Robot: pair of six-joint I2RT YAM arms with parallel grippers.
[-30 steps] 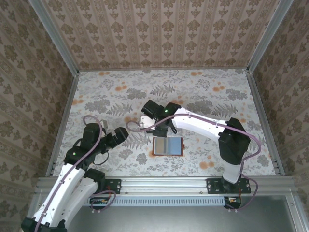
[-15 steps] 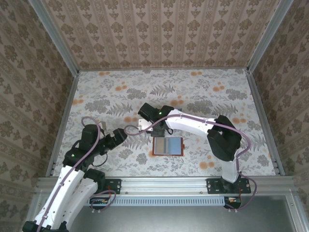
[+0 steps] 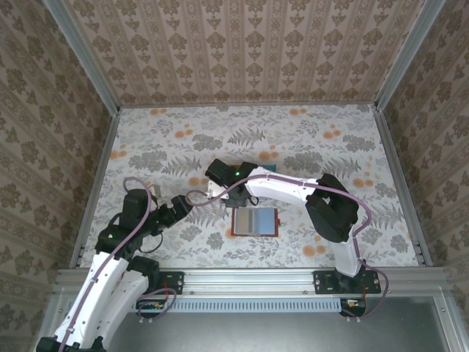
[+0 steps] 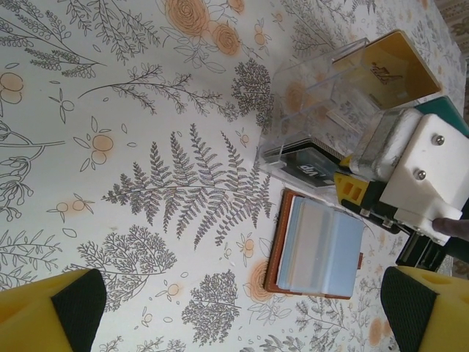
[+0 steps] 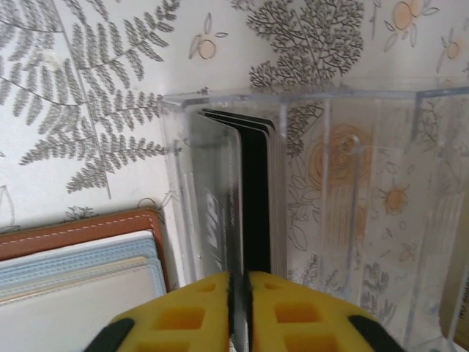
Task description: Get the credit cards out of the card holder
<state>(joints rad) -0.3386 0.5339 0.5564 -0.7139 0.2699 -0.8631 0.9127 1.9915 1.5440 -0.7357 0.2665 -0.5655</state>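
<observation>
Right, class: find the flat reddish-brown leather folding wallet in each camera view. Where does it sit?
Top external: the flat reddish-brown leather folding wallet lies open at picture centre, slightly low.
Left wrist: lower right, grey-blue pockets facing up.
Right wrist: bottom-left corner.
Shared landmark: the clear plastic compartment tray next to it.

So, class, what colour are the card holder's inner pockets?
The card holder has grey-blue pockets; clearest in left wrist view.

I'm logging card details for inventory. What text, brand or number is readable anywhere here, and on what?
"VIP", probably: white letters on the black card in the clear tray; blurred, not certain.
Orange card: small dark mark, too small to read.
Card holder: no text visible.
</observation>
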